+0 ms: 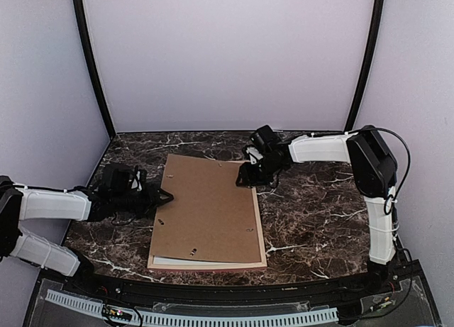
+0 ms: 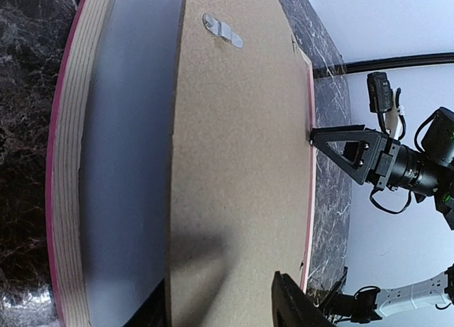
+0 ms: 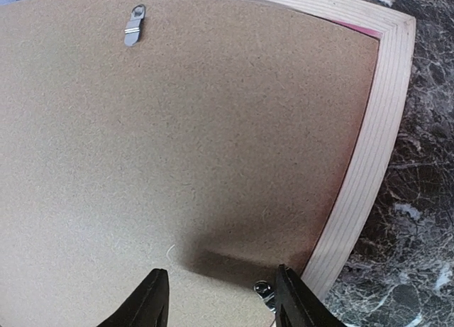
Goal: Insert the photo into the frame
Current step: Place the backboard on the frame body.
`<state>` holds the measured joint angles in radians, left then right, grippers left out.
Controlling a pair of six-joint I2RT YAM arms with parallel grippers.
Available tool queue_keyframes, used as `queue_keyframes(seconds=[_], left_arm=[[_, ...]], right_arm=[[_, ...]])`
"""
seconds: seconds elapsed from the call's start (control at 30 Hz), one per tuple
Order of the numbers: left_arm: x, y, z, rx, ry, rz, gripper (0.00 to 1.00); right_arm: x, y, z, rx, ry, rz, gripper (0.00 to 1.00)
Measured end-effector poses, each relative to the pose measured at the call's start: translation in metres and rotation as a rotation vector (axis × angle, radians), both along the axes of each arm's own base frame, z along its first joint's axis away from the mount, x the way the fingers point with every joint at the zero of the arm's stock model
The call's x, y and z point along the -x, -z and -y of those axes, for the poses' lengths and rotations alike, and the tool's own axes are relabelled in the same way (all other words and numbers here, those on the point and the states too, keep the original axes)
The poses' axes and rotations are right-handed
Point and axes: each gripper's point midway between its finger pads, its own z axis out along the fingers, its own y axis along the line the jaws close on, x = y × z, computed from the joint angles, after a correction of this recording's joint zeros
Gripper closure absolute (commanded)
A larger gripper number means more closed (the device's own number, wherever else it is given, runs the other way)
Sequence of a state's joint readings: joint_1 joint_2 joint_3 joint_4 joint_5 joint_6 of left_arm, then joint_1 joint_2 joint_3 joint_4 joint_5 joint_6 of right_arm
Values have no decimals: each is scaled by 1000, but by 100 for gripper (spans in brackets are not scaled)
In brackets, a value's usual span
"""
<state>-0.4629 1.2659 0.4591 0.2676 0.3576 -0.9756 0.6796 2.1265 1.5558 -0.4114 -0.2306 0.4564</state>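
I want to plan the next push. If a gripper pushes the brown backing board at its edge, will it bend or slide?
Probably it slides as one stiff sheet: the backing board shows straight edges and no sag. It looks thin, so likely light. It may catch on the frame rail.

so the left arm (image 1: 53,203) lies low and nearly flat, coming in from the table's (image 1: 312,213) left edge, with the left gripper (image 1: 167,196) pointing right, jaws partly apart. The right arm (image 1: 369,185) rises at the near right corner, elbow high and forearm stretched left. The right gripper (image 1: 243,178) is tipped down, fingers (image 3: 152,302) spread too.
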Motion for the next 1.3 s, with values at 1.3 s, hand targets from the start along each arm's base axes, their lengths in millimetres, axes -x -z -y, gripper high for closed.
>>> queue_keyframes(seconds=[1.3], left_arm=[[1, 5, 0, -25, 13, -11, 53]], right_arm=[[-8, -33, -2, -78, -2, 71, 41]])
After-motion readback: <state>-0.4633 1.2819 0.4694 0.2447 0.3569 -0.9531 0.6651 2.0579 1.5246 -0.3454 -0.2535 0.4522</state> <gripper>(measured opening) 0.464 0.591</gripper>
